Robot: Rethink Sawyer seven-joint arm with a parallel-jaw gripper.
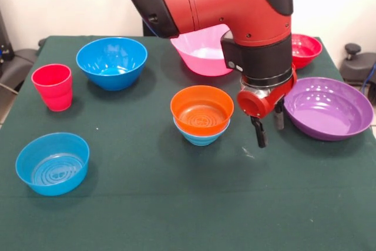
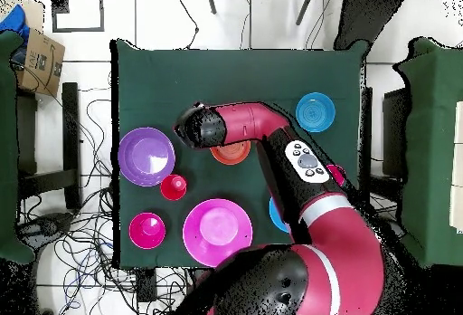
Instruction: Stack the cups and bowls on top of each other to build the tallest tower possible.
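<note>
just seven bowls (image 1: 111, 63), two cups (image 1: 53, 87)

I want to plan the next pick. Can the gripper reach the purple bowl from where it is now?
Probably yes. The gripper hangs open just beside the purple bowl, between it and the orange bowl. Nothing lies between gripper and purple rim, and the bowl is empty.

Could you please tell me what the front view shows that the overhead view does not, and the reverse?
Only the front view shows the gripper's fingers, open and empty beside the orange bowl, and the light-blue bowl that the orange one sits in. Only the overhead view shows a small red cup between the purple bowl and the pink bowl; the arm hides it from the front. Both views show the orange, purple and pink bowls.
</note>
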